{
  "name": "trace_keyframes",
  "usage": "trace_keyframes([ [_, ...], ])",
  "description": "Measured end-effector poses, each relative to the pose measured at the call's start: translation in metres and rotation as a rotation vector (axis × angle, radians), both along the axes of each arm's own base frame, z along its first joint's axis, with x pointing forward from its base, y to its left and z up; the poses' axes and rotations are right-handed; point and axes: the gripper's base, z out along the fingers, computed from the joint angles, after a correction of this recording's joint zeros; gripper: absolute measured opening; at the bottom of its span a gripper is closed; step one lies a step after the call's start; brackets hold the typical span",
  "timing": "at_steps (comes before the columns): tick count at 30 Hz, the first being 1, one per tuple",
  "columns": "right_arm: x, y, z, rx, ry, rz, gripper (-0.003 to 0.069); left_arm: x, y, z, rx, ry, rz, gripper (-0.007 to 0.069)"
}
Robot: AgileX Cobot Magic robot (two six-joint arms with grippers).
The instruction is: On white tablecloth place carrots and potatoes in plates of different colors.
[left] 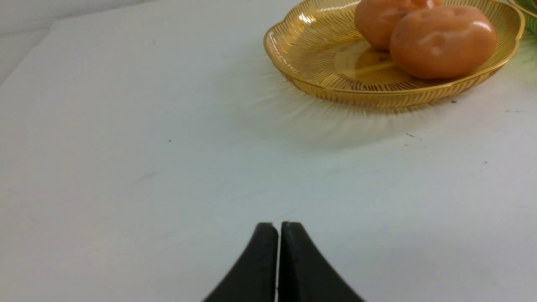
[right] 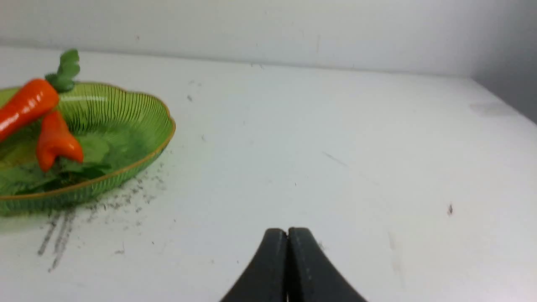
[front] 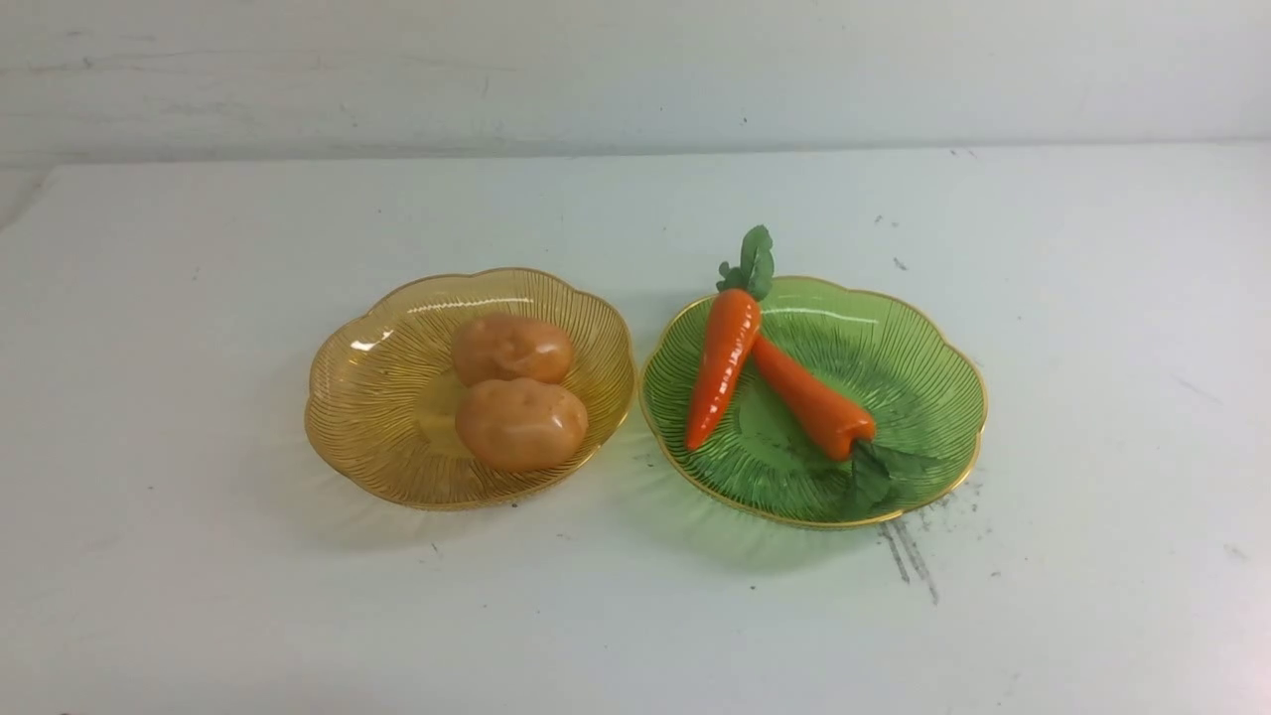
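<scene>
On the white tablecloth (front: pixel 635 616) an amber-yellow plate (front: pixel 367 417) holds two potatoes, one at the back (front: pixel 511 348) and one in front (front: pixel 521 424). A green plate (front: pixel 914 377) to its right holds two carrots: one (front: pixel 723 362) leans on the rim with its leaves outside, the other (front: pixel 809 397) lies under it. My left gripper (left: pixel 279 226) is shut and empty over bare cloth, short of the amber plate (left: pixel 319 54). My right gripper (right: pixel 288 231) is shut and empty, to the side of the green plate (right: pixel 126 121). Neither gripper shows in the front view.
A pale wall (front: pixel 635 70) rises behind the table's far edge. Grey scuff streaks (front: pixel 909 551) mark the cloth by the green plate's near right rim. The two plates almost touch in the middle of the table.
</scene>
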Motion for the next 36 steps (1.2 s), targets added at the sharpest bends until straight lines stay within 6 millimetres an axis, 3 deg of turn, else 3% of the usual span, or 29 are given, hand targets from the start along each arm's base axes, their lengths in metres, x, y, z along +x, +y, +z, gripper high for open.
trace_keyframes([
  [11, -0.0002, 0.0012, -0.0008, 0.156, 0.002, -0.017, -0.0003, 0.0000, 0.0000, 0.0000, 0.000, 0.000, 0.000, -0.0003],
  [36, -0.0002, 0.0012, -0.0008, 0.163, 0.002, -0.018, -0.0003, 0.0000, 0.0000, 0.0000, 0.000, 0.000, 0.000, -0.0003],
])
